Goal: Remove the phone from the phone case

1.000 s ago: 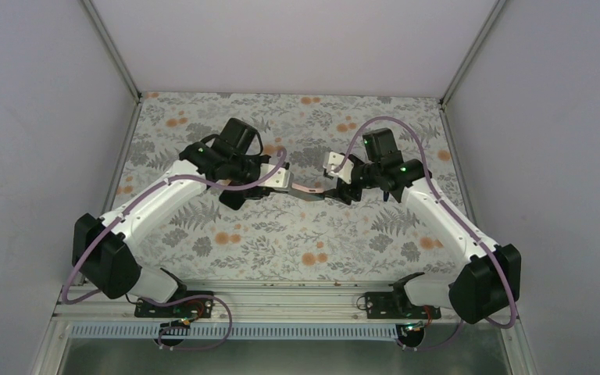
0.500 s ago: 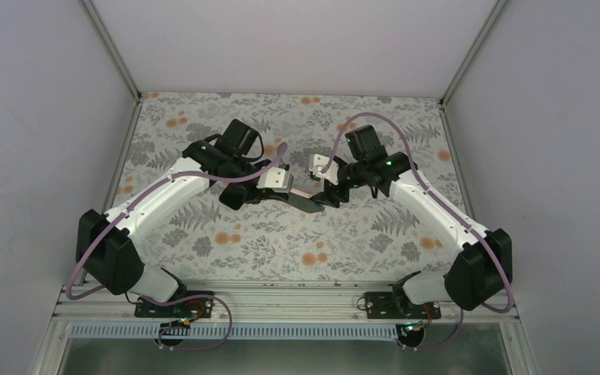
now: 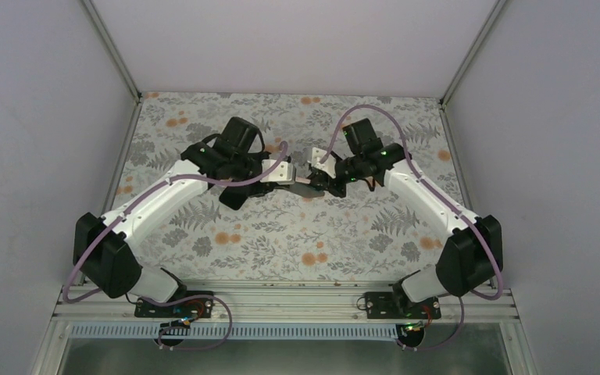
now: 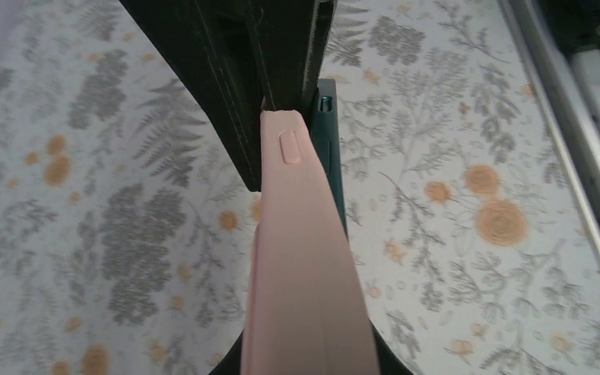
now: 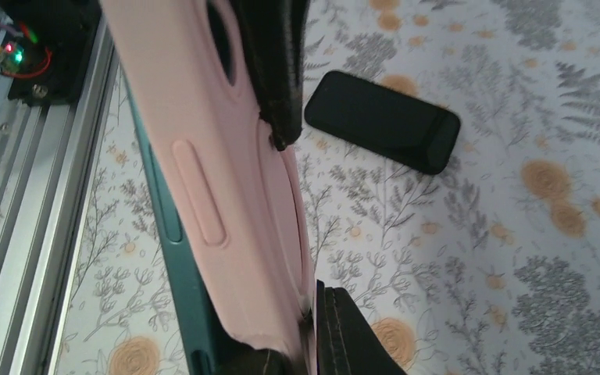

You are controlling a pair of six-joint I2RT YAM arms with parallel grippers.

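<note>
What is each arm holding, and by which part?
Both grip the pink phone case, phone partly out: left gripper and right gripper close together along the same edge.

I see the phone case (image 4: 305, 258) held up off the surface (image 3: 281, 242), about mid-surface between the arms. Left gripper (image 3: 281, 178) is clamped on one edge and right gripper (image 3: 316, 181) on the same edge, close together. The phone (image 4: 332, 172) sits partly out of the case, edge alongside the case wall. A flat slab (image 5: 383, 121) lies on the surface, apart from the case.
</note>
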